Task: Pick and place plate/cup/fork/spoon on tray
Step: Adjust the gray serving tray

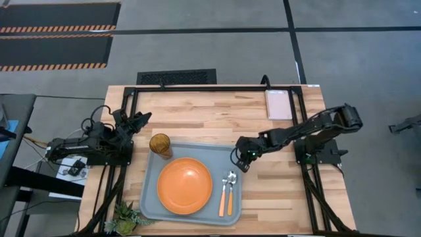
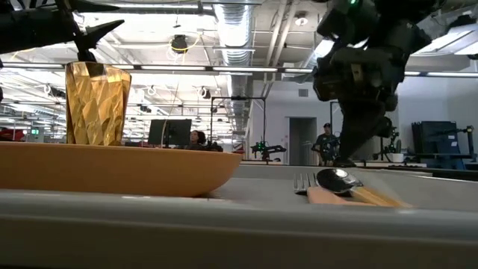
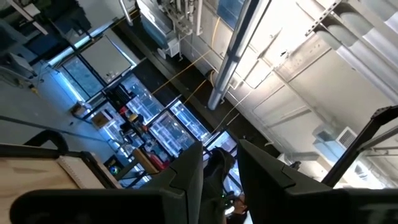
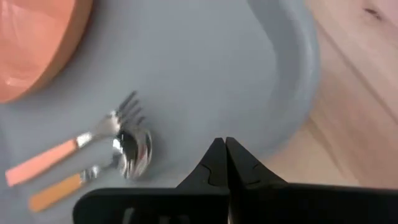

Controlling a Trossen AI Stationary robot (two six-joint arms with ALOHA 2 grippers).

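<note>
The pale grey-blue tray lies on the wooden table. On it rest the orange plate, the amber ribbed cup upright in the tray's far left corner, and the fork and spoon side by side, handles toward the near edge. My right gripper is shut and empty above the tray's right rim; in its wrist view the fork and spoon show below it. My left gripper hangs off the tray's far left corner, fingers a little apart, empty.
A small pinkish-white pad lies at the table's far right. A small green plant stands at the near left corner. Bare wood shows right of the tray and along the far side.
</note>
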